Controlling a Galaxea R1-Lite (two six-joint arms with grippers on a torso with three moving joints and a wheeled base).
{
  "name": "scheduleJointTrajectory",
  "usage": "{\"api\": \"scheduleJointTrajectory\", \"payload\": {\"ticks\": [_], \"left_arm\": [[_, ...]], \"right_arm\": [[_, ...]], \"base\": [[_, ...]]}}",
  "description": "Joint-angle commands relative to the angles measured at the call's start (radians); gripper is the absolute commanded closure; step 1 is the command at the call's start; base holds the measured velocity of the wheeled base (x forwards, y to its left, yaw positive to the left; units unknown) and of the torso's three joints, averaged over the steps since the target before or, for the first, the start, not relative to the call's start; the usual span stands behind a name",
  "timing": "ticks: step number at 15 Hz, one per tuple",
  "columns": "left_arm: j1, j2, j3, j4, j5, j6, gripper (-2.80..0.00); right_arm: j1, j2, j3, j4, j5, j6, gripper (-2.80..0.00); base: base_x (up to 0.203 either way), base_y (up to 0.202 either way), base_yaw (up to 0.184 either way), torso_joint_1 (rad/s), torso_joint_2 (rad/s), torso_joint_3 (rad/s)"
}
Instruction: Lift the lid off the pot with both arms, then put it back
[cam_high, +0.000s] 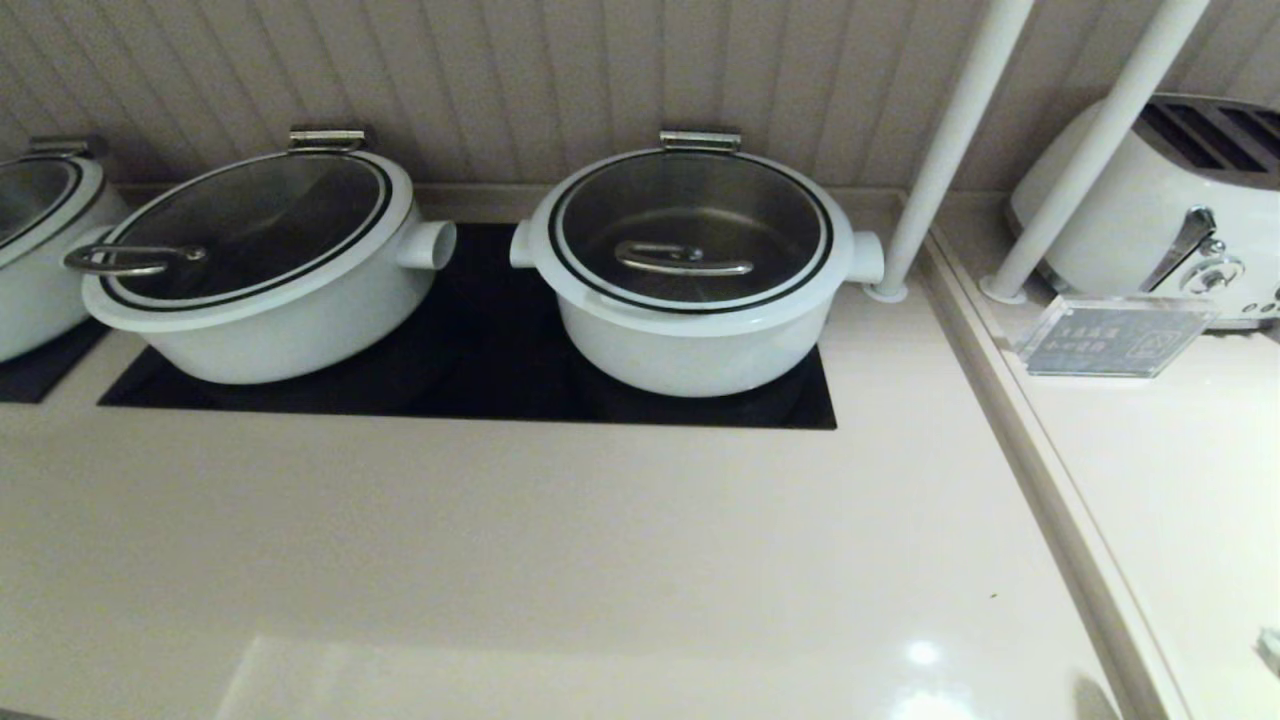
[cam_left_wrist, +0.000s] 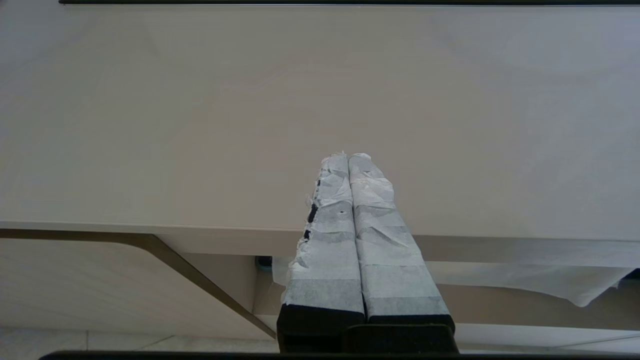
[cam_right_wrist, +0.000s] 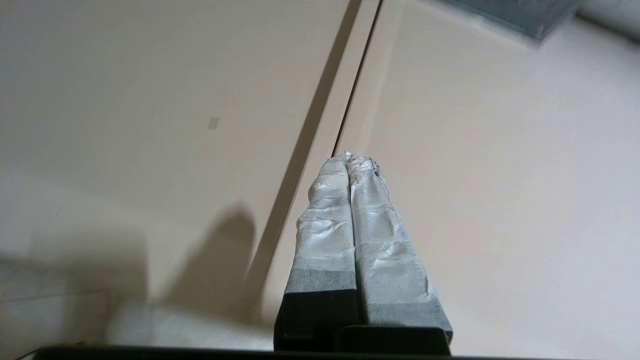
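The white pot (cam_high: 690, 350) stands on the black cooktop (cam_high: 480, 390) at the back middle, with stubby side handles. Its glass lid (cam_high: 690, 228) lies closed on it, with a white rim, a thin black ring, a steel bar handle (cam_high: 683, 262) and a steel hinge (cam_high: 700, 140) at the back. Neither arm shows in the head view. My left gripper (cam_left_wrist: 348, 157) is shut and empty over the counter's front edge. My right gripper (cam_right_wrist: 351, 158) is shut and empty above the seam between two counter tops. Neither wrist view shows the pot.
A wider white pot (cam_high: 270, 300) with a loop-handled lid (cam_high: 250, 225) stands left of the task pot. Another pot (cam_high: 40, 250) is at the far left. Two white poles (cam_high: 950, 150) rise at the right. A white toaster (cam_high: 1160, 200) and a clear sign (cam_high: 1115, 335) are on the right counter.
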Motion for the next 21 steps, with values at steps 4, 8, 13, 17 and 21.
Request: {"api": "scheduleJointTrajectory", "payload": {"ticks": [4, 8, 13, 17, 21], "left_arm": [[0.000, 0.000, 0.000, -0.001, 0.000, 0.000, 0.00], [0.000, 0.000, 0.000, -0.001, 0.000, 0.000, 0.00], [0.001, 0.001, 0.000, -0.001, 0.000, 0.000, 0.00], [0.000, 0.001, 0.000, -0.001, 0.000, 0.000, 0.00], [0.000, 0.000, 0.000, -0.001, 0.000, 0.000, 0.00]], "right_arm": [[0.027, -0.305, 0.004, 0.313, -0.056, 0.061, 0.00], [0.068, -0.472, -0.013, 0.422, -0.116, 0.092, 0.00], [0.072, -0.539, 0.014, 0.392, -0.133, 0.215, 0.00], [0.072, -0.539, 0.013, 0.393, -0.134, 0.230, 0.00], [0.072, -0.539, 0.014, 0.392, -0.145, 0.233, 0.00]], "base": [[0.000, 0.000, 0.000, 0.000, 0.00, 0.000], [0.000, 0.000, 0.000, 0.000, 0.00, 0.000], [0.000, 0.000, 0.000, 0.000, 0.00, 0.000], [0.000, 0.000, 0.000, 0.000, 0.00, 0.000], [0.000, 0.000, 0.000, 0.000, 0.00, 0.000]]}}
